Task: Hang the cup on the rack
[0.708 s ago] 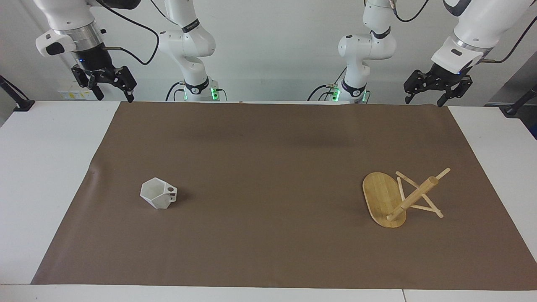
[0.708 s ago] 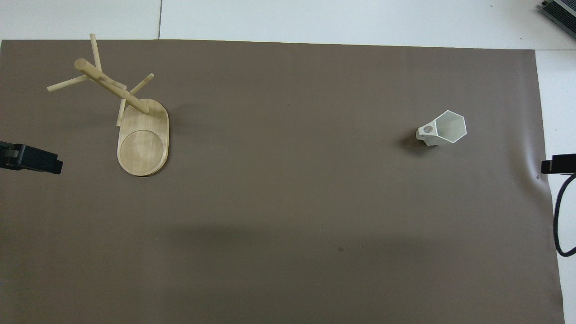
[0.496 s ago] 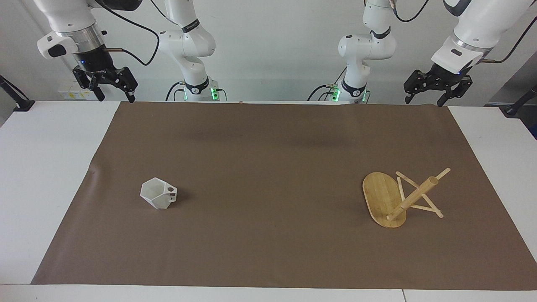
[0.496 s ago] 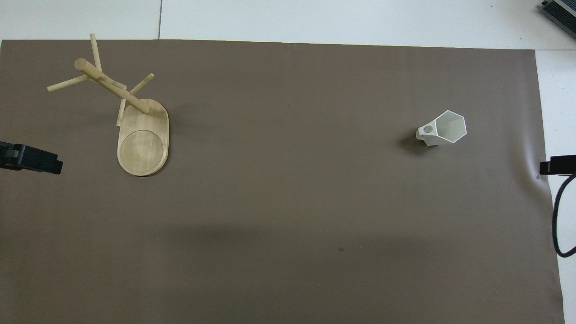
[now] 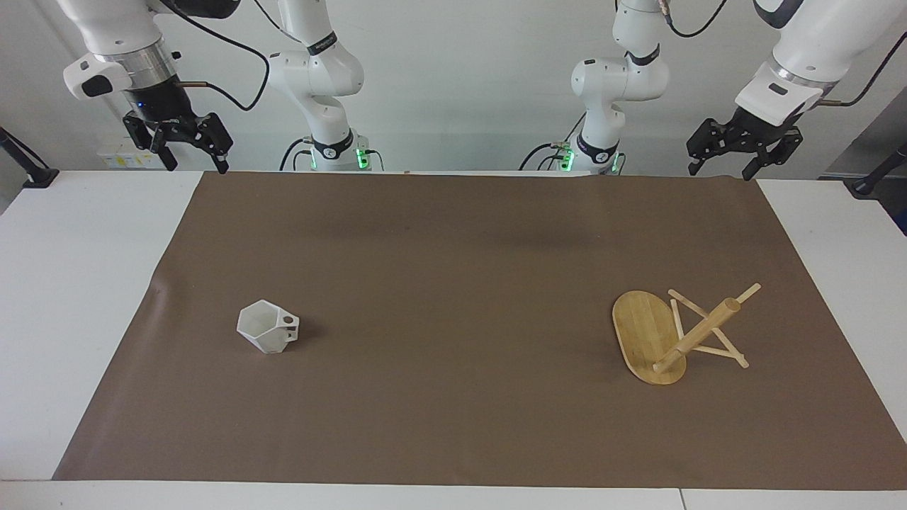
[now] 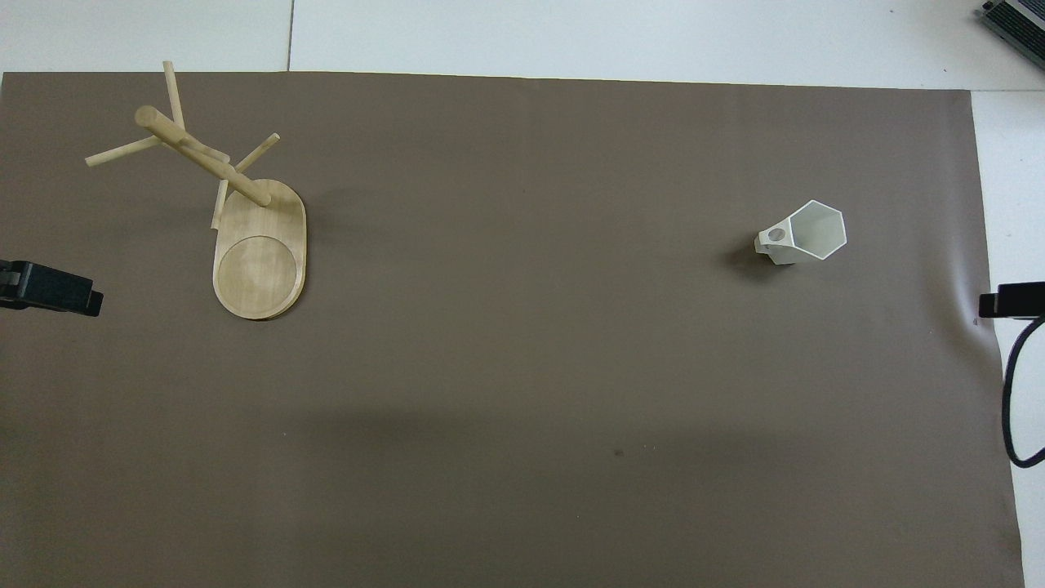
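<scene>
Facing view: A brown mat (image 5: 453, 319) is seen spread over the white table (image 5: 64, 297). The cup (image 5: 267, 326), white and faceted, is found on the mat toward the right arm's end of the table, standing with its hexagonal mouth up and its pierced handle turned toward the middle of the table. The rack (image 5: 669, 333), of light bamboo, is found on the mat toward the left arm's end, well apart from the cup. It is upright: its oval base lies flat on the mat, and its round post rises from the base, with thin pegs sticking out. Nothing hangs on it. The right gripper (image 5: 190, 157) is held raised above the table edge nearest the robots, at its own arm's end; its fingers are spread and nothing is held between them. The left gripper (image 5: 721, 165) is likewise raised above that edge at its own end, fingers apart and empty.

Overhead view: The cup (image 6: 802, 233) and the rack (image 6: 245, 229) are recorded at much the same distance from the robots, at the two ends of the mat (image 6: 522, 367). Only a dark tip of the left gripper (image 6: 51, 287) and of the right gripper (image 6: 1011, 299) is visible at the picture's edges. A black cable (image 6: 1012, 392) hangs beside the right gripper.
</scene>
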Motion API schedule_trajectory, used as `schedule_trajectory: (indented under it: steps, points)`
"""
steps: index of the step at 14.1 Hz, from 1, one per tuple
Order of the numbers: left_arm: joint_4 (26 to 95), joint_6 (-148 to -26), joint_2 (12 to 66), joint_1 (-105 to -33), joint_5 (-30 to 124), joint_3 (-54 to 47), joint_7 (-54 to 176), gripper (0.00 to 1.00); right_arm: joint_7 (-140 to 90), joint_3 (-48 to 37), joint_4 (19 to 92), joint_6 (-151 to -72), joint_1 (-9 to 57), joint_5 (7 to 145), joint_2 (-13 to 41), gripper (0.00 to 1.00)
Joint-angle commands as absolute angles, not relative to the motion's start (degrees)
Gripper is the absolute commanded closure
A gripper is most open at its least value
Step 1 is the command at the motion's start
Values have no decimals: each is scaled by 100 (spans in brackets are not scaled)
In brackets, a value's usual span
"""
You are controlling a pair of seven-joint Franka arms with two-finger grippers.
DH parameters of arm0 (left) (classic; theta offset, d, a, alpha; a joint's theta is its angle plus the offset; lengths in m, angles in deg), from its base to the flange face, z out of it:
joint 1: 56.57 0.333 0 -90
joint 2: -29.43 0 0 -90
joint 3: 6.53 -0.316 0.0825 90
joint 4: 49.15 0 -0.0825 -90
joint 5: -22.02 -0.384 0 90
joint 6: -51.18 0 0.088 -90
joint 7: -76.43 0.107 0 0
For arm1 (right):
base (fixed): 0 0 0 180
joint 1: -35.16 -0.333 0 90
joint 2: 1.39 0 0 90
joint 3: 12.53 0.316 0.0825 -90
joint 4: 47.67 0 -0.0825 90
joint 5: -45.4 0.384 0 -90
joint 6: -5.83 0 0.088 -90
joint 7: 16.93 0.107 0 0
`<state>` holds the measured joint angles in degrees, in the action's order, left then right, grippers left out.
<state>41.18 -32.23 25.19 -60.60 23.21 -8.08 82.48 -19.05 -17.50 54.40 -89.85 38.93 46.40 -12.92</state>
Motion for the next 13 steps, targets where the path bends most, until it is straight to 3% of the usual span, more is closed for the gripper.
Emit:
schedule_trajectory:
  steps: [1,13]
  points:
    - [4278,-3214,2371,-5991,2237,-785,8197,0,-2018,-1710,5569,-9094,3920,4540,-1439,0]
    - [4278,-3214,2371,-5991,2237,-785,8197,0,-2036,-1710,5604,-9164,3912,4540,-1439,0]
